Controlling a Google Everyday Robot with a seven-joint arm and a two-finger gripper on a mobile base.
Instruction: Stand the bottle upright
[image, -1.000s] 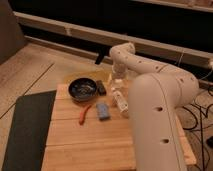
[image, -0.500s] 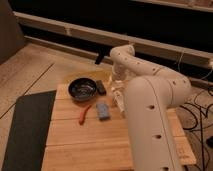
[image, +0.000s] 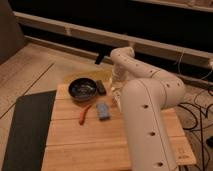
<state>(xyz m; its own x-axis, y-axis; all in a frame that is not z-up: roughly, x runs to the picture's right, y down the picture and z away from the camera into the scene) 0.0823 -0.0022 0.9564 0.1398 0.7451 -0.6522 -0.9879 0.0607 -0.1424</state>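
My white arm reaches from the lower right up and over the wooden table (image: 85, 142). Its gripper (image: 116, 86) hangs down at the table's back middle, right of the dark bowl (image: 82, 89). The small white bottle (image: 118, 98) shows only as a pale shape just below the gripper, against the arm's big link, and I cannot tell whether it lies or stands. The arm hides most of it.
A small dark object (image: 101, 87) lies between the bowl and the gripper. A blue block (image: 103, 110) and a thin orange-red tool (image: 85, 113) lie in front of the bowl. A dark mat (image: 27, 130) lies to the table's left. Cables (image: 197, 117) run on the floor to the right.
The arm's big link has swung further left over the table's right side, covering more of the bottle. The gripper has come down a little by the bowl.
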